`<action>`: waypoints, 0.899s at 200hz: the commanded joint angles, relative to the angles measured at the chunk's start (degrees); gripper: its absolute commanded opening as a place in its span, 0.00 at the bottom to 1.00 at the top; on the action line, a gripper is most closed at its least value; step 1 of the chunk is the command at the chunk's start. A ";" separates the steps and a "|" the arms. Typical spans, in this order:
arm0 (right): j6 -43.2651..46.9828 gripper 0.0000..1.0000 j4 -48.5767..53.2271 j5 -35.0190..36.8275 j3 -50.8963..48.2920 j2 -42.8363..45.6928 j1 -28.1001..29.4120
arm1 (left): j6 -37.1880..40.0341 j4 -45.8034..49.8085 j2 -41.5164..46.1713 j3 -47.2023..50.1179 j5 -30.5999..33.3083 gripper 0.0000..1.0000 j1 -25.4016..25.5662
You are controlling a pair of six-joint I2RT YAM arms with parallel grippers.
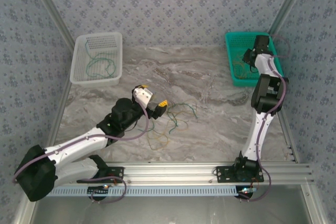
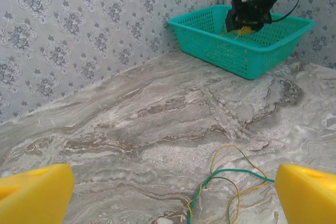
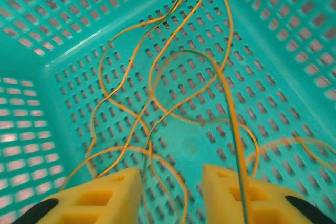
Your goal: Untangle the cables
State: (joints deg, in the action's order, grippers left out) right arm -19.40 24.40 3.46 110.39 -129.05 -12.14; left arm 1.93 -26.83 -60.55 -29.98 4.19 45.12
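The left gripper (image 1: 160,109) hangs well above the marble table (image 1: 210,77), its yellow fingers (image 2: 37,192) spread wide with nothing between them. Just ahead of those fingers, a little to the right of their centre line, lies the loose tangle of cables (image 1: 176,115): green and yellow strands curled through one another. The heap sprawls slantwise, from just beyond the fingertips back toward the near edge of the table. I judge that this arm has the tangle in easy reach, needing only a push forward and down.

The right gripper (image 3: 172,187) is well apart from all that, down inside the teal basket (image 1: 234,40) at the far right. Its fingers stand apart over yellow loops on the basket floor. One strand runs across the right finger, but nothing looks pinched. A green strand lies in the white basket (image 1: 79,77) at the far left.
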 commanded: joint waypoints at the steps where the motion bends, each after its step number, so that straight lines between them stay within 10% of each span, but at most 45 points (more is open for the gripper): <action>1: 0.24 0.49 1.54 7.78 -3.28 11.60 2.26 | -1.07 -2.15 -0.79 -0.78 0.73 0.98 -0.73; 19: 0.88 0.87 1.11 12.03 -7.84 17.77 3.95 | -2.09 -1.68 -1.10 -1.04 2.10 0.98 -1.32; 88: 1.51 0.87 -0.08 3.43 -26.69 38.92 9.05 | -12.56 6.19 1.07 -1.33 7.29 0.99 -7.72; 141: 12.36 0.78 -15.62 -14.87 -54.37 56.71 30.72 | -23.75 27.64 -1.64 -8.27 4.00 0.96 -11.74; 180: 20.70 0.74 -10.49 -13.03 -59.10 54.15 45.44 | -24.52 41.20 -8.11 -14.61 1.09 0.91 -10.36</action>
State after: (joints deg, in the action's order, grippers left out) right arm -6.57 12.25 -8.75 52.95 -73.17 27.42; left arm -20.53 2.15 -64.95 -40.16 8.10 33.52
